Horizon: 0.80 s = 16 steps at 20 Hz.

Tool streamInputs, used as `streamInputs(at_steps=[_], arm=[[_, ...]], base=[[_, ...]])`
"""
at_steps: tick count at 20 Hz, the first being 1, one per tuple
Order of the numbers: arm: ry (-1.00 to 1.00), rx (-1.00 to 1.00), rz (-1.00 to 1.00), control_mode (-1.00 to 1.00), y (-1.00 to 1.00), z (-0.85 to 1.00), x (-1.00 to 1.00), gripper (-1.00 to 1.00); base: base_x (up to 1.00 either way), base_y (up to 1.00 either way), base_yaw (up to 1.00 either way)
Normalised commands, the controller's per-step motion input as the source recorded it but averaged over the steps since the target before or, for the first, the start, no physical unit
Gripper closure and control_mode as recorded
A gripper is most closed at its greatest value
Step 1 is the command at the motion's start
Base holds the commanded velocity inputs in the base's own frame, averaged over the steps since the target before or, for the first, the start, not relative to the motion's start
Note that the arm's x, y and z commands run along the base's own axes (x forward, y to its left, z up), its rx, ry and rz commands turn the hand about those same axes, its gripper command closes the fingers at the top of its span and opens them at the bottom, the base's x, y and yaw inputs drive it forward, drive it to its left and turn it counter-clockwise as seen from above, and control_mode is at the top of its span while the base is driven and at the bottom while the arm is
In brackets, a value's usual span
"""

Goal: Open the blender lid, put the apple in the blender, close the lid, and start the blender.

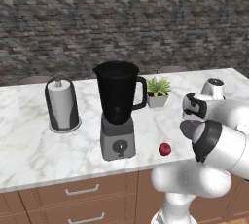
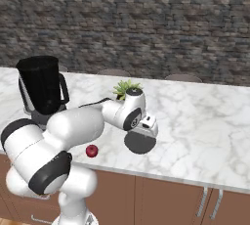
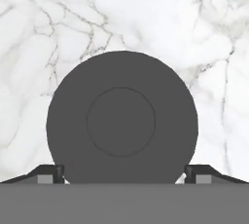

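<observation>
Apple (image 1: 165, 149) right of lidless blender (image 1: 117, 109)

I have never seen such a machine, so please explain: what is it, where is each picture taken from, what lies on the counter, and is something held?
It is a white robot arm in a simulated kitchen. Two cameras sit behind it, left and right; the third looks down from its hand. On the marble counter stand the blender, a paper-towel roll and a small plant; the apple lies nearby. The blender lid lies flat on the counter. The gripper is open, its fingers either side of the lid, so nothing is held.
</observation>
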Motion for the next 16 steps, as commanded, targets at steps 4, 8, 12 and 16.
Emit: streamInputs(at_steps=[4, 8, 12, 16], arm=[[0.05, 0.0, 0.0, -1.0, 0.92, 0.02, -0.42, -1.0], [0.05, 0.0, 0.0, -1.0, 0.96, 0.0, -0.33, -1.0], [0.06, 0.0, 0.02, -1.0, 0.85, -0.02, -0.19, -1.0], [0.1, 0.0, 0.05, -1.0, 0.78, -0.18, -0.05, -1.0]], base=[[0.0, 0.0, 0.0], [0.0, 0.0, 0.0], [0.0, 0.0, 0.0], [0.0, 0.0, 0.0]])
